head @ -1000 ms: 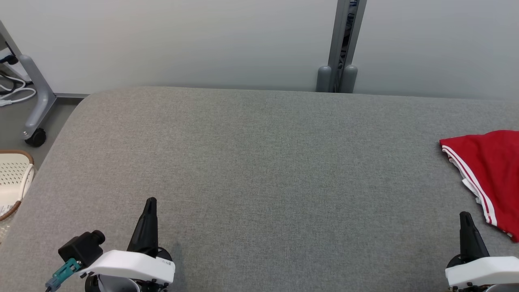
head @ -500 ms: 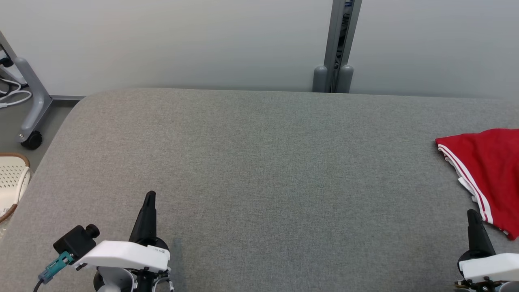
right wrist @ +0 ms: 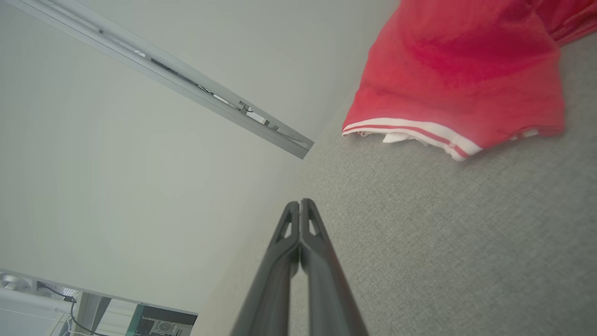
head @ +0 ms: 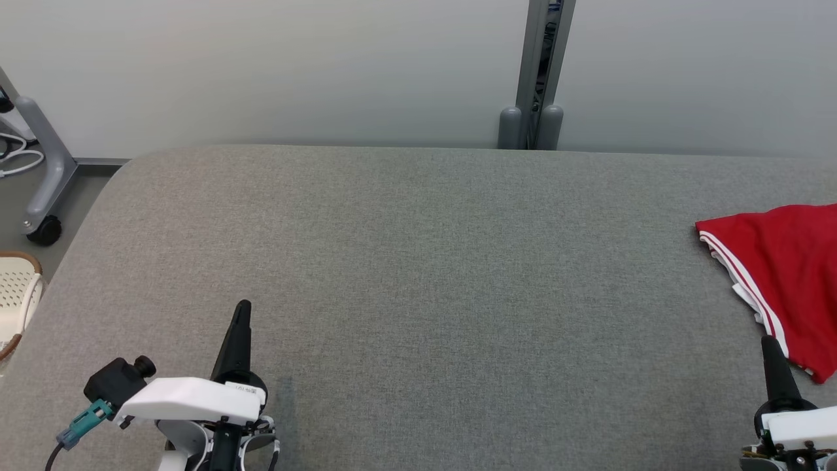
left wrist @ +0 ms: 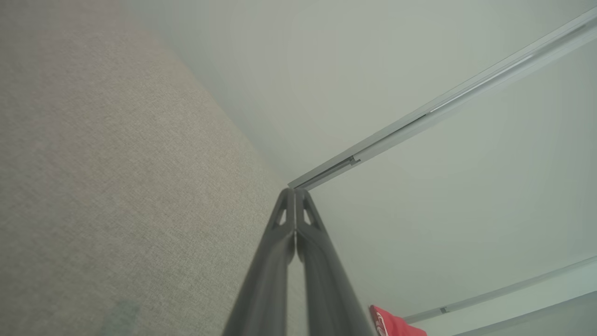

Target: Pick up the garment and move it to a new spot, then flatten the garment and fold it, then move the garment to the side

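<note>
Right end effector [head: 769,341] edged beside garment [head: 788,261], clamped empty; left end effector [head: 242,307] clamped empty.

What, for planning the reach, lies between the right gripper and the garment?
Bare grey surface between right gripper and garment, per the right wrist view.
</note>
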You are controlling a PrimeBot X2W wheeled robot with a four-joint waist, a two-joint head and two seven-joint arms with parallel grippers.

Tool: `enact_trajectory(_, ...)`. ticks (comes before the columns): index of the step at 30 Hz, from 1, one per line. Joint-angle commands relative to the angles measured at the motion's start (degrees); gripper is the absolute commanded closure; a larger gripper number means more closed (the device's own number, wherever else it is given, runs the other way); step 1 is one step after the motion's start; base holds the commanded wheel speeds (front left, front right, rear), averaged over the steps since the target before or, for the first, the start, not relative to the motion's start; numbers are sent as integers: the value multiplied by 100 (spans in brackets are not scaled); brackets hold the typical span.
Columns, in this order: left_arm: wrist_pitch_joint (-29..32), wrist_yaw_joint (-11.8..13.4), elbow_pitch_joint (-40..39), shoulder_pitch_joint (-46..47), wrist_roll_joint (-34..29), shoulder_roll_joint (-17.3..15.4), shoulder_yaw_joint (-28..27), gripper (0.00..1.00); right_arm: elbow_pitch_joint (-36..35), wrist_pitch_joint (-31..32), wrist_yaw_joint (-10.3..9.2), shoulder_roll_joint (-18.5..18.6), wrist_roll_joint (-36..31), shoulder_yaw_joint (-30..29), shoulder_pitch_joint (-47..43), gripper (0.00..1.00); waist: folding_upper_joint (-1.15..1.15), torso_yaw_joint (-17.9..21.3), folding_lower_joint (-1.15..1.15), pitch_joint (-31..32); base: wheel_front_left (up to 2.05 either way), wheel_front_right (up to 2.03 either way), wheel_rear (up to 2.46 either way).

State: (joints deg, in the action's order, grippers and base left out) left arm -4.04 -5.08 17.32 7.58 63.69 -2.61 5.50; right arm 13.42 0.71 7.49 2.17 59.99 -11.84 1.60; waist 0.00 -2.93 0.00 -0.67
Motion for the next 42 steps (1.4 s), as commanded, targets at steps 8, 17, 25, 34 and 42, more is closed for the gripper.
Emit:
enact_trajectory(8, 114, -80, 46, 249, 507, -35, -34, 100, -108, 171, 1, 65, 543, -109, 122, 100, 0, 34, 0, 5, 0, 0, 0)
enact_trajectory(17, 221, -110, 134, 351, 1003, -36, -44, 100, -132, 323, 1, 72, 1060, -199, 141, 100, 0, 76, 0, 10, 0, 0, 0)
enact_trajectory(25, 312, -147, 206, 438, 1408, -36, -53, 100, -147, 450, 1, 77, 1483, -271, 152, 100, 0, 113, 0, 15, 0, 0, 0)
enact_trajectory(34, 403, -170, 279, 537, 1824, -38, -59, 100, -167, 583, 1, 82, 1927, -354, 159, 100, 0, 154, 0, 21, 0, 0, 0)
enact_trajectory(42, 484, -201, 342, 603, 2175, -39, -62, 100, -185, 692, 1, 86, 2294, -411, 174, 100, 0, 191, 0, 26, 0, 0, 0)
